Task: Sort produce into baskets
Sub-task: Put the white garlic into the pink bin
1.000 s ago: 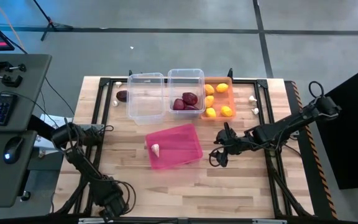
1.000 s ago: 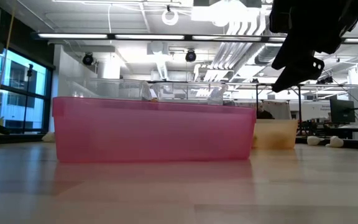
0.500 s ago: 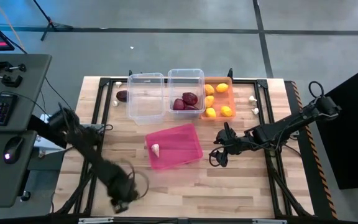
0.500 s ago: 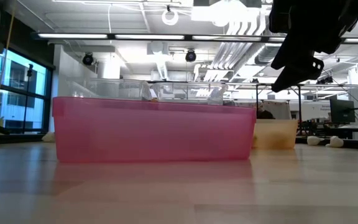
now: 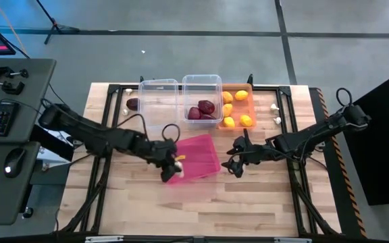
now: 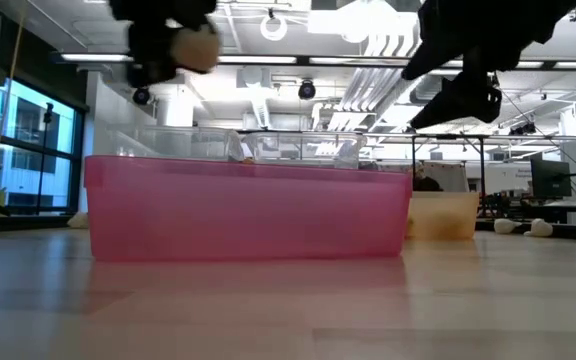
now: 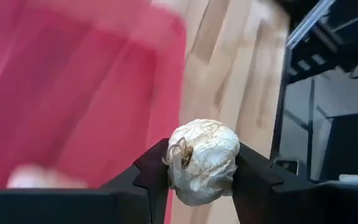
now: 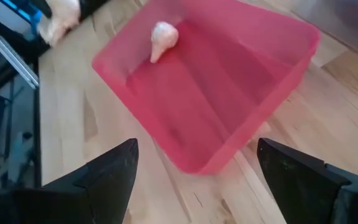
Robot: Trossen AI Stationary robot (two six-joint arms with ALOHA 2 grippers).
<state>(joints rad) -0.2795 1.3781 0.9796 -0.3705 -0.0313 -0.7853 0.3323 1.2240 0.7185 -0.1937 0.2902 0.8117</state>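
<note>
Left gripper (image 7: 204, 171) held a white garlic bulb (image 7: 204, 162) pinched between its two dark fingers, narrow around it, and hung over the near left corner of the bright pink bin (image 5: 191, 158), with the pink wall just under and beside it. One garlic bulb (image 8: 162, 37) already lay inside that bin, close to the held one. Right gripper (image 5: 234, 165) waited on the other side of the pink bin, just off its far end, with its fingers spread wide and nothing between them.

Beyond the left gripper, at the back of the table, stood a row of three bins. An empty clear bin (image 5: 159, 104) sat nearest its side, a second clear bin (image 5: 202, 98) held dark red beets (image 5: 201, 109), and an orange bin (image 5: 238, 106) held yellow lemons (image 5: 238, 108).

Sorting looked well under way but unfinished. Lemons seemed done, and beets mostly so. One dark beet (image 5: 133, 104) remained on the wood beside the empty clear bin. Loose garlic bulbs were left too: some near that beet (image 5: 125, 111) and two more (image 5: 275, 113) past the orange bin, nearer the right gripper. Releasing the held bulb into the pink bin appeared to be the step in hand
</note>
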